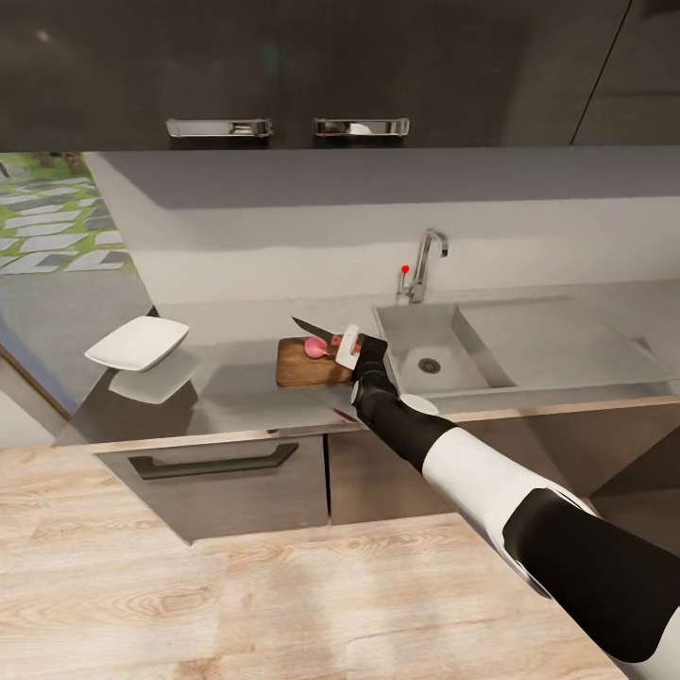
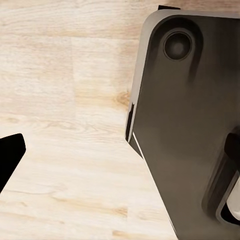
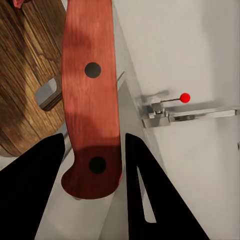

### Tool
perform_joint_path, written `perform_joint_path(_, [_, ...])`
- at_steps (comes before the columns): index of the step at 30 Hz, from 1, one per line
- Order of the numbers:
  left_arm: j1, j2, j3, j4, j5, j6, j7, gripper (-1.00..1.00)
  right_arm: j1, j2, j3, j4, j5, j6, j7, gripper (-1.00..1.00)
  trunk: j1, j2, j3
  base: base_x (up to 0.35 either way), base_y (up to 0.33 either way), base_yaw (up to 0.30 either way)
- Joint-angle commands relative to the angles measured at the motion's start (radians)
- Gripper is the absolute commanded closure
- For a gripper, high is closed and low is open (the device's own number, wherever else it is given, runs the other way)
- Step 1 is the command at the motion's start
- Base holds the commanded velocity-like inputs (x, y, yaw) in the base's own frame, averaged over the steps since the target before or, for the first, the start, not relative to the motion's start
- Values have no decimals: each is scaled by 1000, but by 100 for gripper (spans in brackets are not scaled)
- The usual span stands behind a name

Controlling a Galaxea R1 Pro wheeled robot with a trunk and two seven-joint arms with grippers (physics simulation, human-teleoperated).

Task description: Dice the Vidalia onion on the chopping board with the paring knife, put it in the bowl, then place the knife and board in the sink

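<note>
One gripper busy: my right gripper (image 1: 348,346) is clamped on the paring knife (image 1: 316,331), mid-frame.
Blade's over the pinkish onion (image 1: 314,348) on the chopping board (image 1: 302,368), just left of the sink (image 1: 425,354). Bowl (image 1: 138,342) sits far left on the countertop (image 1: 236,392). Left gripper: wide open and empty, over floor (image 2: 65,100) and a big dark panel.

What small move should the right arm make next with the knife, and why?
Probably lower the blade onto the onion and cut. The right claw is shut on the paring knife, its dark blade poised just above the pinkish onion on the chopping board. The onion looks to be in one piece, and the bowl looks empty.
</note>
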State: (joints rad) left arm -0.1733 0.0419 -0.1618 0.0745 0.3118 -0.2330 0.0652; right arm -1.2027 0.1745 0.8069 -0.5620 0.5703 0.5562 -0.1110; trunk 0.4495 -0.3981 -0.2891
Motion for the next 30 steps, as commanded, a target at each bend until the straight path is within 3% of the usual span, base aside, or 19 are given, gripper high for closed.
perform_joint_path(1, [-2, 0, -8, 4, 6, -6, 1, -100, -1, 0, 6, 1, 2, 7, -3, 100, 1, -2, -2, 0, 0, 0])
perform_joint_path(30, [-2, 0, -9, 4, 6, -5, 1, -100, -1, 0, 5, 5, 2, 7, -1, 100, 1, -2, -2, 13, 0, 0])
